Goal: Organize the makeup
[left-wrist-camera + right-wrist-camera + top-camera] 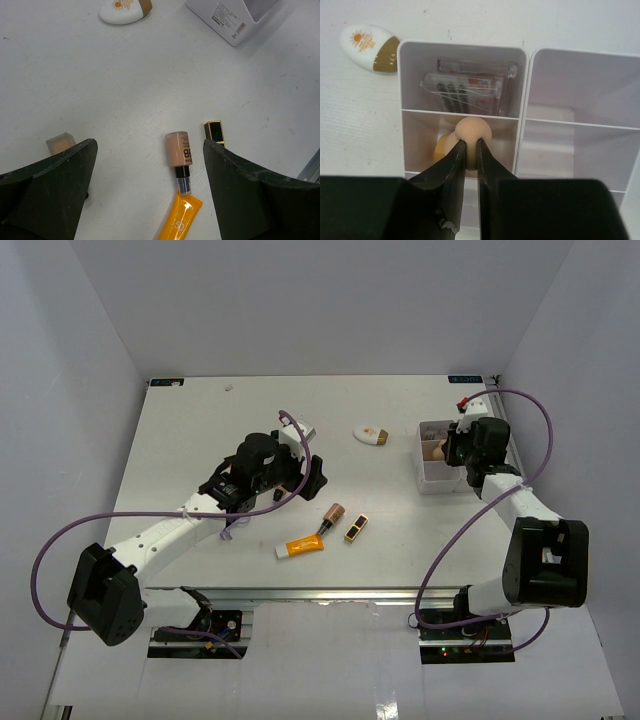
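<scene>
Open left hand above loose makeup on the table

The left hand point(149, 147) spreads its fingers point(55, 185) wide over the white table point(100, 80). Between them a beige tube point(178, 150) lies cap-end against an orange tube point(180, 222). A black-gold case point(214, 131) lies beside the right finger and a small beige block point(61, 142) by the left one. A white oval compact point(124, 10) and a tray corner point(230, 20) lie farther off.

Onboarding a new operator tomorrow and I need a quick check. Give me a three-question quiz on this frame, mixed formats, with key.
1. True or false: the left gripper is shut on a makeup item.
2. What does the right gripper pinch? A. white compact B. beige sponge C. black-gold case
3. Short answer: in the right wrist view, what fills the tray compartment just beyond the sponge?
Key: 1 false, its jaws stand wide open and empty. 2 B. 3 flat packets.
</scene>
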`<action>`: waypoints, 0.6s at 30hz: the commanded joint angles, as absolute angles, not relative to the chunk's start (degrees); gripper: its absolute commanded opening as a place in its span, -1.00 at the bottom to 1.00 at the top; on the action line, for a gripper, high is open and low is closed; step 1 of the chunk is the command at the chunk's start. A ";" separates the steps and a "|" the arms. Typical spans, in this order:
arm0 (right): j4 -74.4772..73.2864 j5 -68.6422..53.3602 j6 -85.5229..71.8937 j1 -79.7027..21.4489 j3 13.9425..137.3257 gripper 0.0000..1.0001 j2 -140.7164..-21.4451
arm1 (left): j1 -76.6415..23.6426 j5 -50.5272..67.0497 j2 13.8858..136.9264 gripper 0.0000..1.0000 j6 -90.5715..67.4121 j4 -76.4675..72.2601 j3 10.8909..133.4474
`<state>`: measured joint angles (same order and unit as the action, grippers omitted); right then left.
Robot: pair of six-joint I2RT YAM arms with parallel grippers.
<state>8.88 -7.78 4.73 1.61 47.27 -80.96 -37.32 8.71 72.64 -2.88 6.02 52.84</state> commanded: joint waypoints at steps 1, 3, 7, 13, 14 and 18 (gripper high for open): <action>11.05 -10.28 3.20 1.76 49.23 -0.52 -82.63 | -37.27 8.44 71.19 0.96 -2.37 5.89 52.73; 10.66 -10.39 3.72 1.76 49.34 -0.36 -82.98 | -37.27 8.45 71.19 0.96 -2.29 5.91 52.73; 9.84 -10.50 4.79 1.80 49.57 -0.16 -82.25 | -37.27 8.84 70.92 0.96 -1.89 6.02 52.64; 8.84 -11.00 6.32 2.14 49.36 0.03 -77.72 | -37.27 10.06 70.79 0.96 -1.67 6.01 52.56; 8.79 -11.15 6.57 2.19 49.31 0.04 -77.21 | -37.27 10.27 70.84 0.96 -1.67 6.06 52.56; 7.67 -12.17 7.51 2.57 48.96 0.06 -74.77 | -37.27 10.17 70.75 0.96 -1.65 6.06 52.45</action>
